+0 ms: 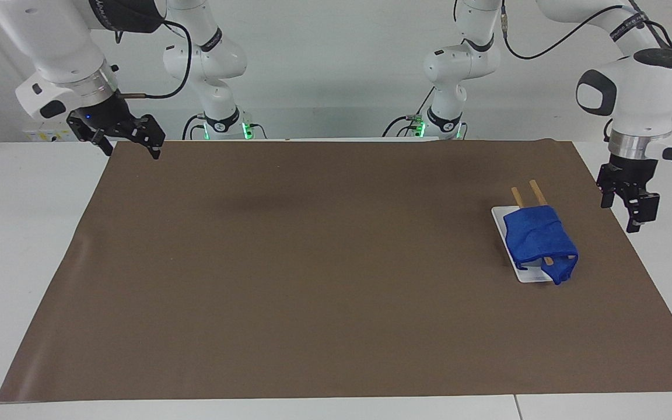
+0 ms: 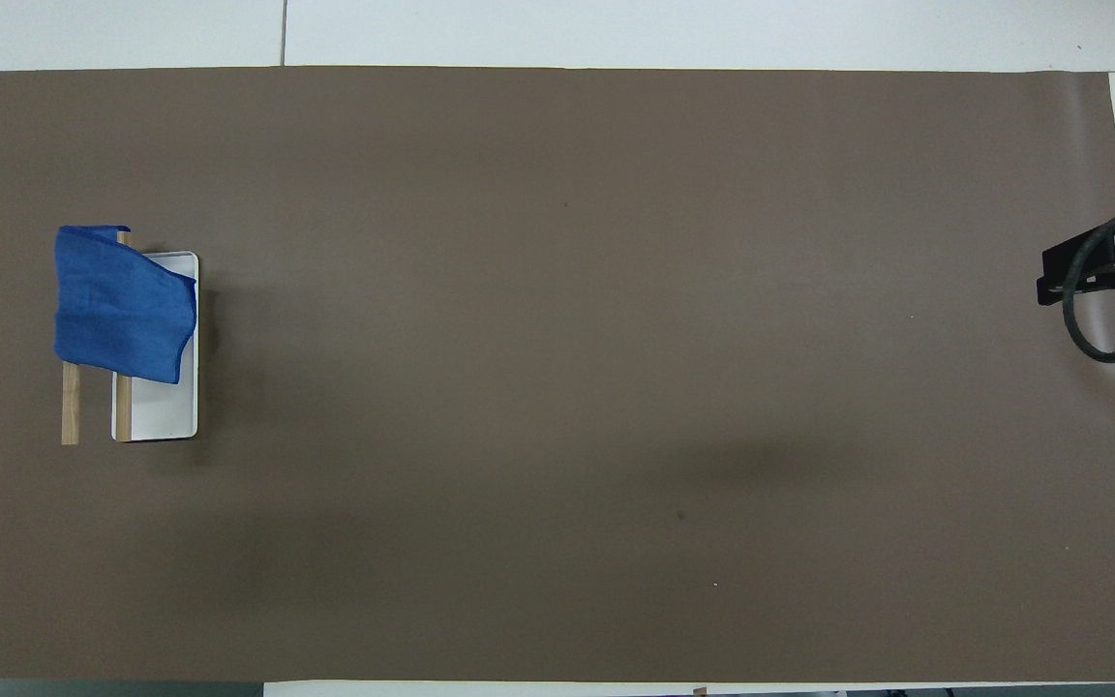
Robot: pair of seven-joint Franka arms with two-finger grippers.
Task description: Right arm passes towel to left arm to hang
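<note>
Fingers of both grippers stand parted and hold nothing, as we record from the facing view. Item one, the left gripper [image 1: 633, 212]: it hangs in the air over the edge of the brown mat [image 1: 312, 262] at the left arm's end of the table, fingers pointing down, apart from the towel; in the overhead view we find only slivers of black at the frame's edge and cannot make it out. Item two, the towel [image 1: 537, 238]: royal blue, draped over two wooden rods [image 1: 536, 191] of a small rack whose white base [image 1: 531, 273] sits on the mat; one fold sags off the rods' ends down to the base, farther from the robots. From above we list the towel [image 2: 122, 305] covering the part of the rods [image 2: 71, 407] farther from the robots, with their nearer ends and part of the white base [image 2: 165, 411] left bare. Item three, the right gripper [image 1: 129, 137]: it hovers over the mat's corner at the right arm's end of the table, well apart from the towel; from above the right gripper [image 2: 1090, 271] shows with a black cable looped beneath it.
</note>
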